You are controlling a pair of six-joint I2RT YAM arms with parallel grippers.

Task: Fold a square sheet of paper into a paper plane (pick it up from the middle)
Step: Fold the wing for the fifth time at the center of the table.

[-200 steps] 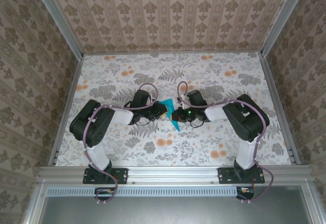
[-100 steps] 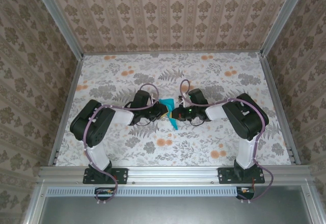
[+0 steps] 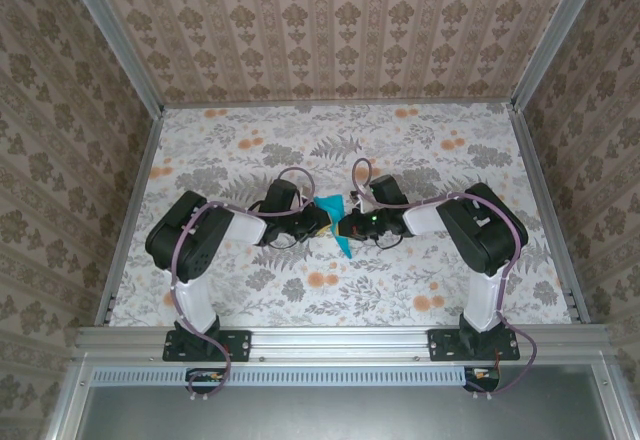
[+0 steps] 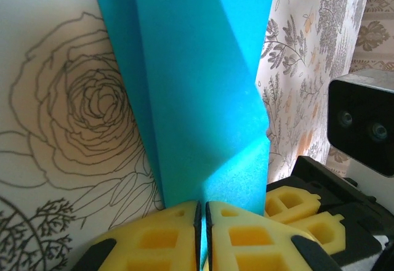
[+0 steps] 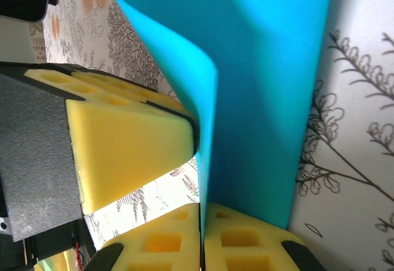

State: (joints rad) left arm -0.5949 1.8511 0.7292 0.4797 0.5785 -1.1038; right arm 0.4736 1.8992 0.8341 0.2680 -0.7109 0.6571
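The teal-blue paper plane is held over the middle of the floral table, its sharp point toward the near edge. My left gripper is shut on it from the left, and my right gripper is shut on it from the right. In the left wrist view the folded paper plane rises out of the shut left gripper, with the right gripper's yellow fingers just beside it. In the right wrist view the paper plane stands in the shut right gripper, one flap curving against a left finger.
Patterned walls and metal rails enclose the table on three sides. Both arms bend inward toward the centre, their bases on the near rail. The right wrist's camera housing sits close to the left gripper.
The left arm's elbow has shifted slightly right, toward the centre. The paper plane and both grippers stay almost where they were, both still shut on it.
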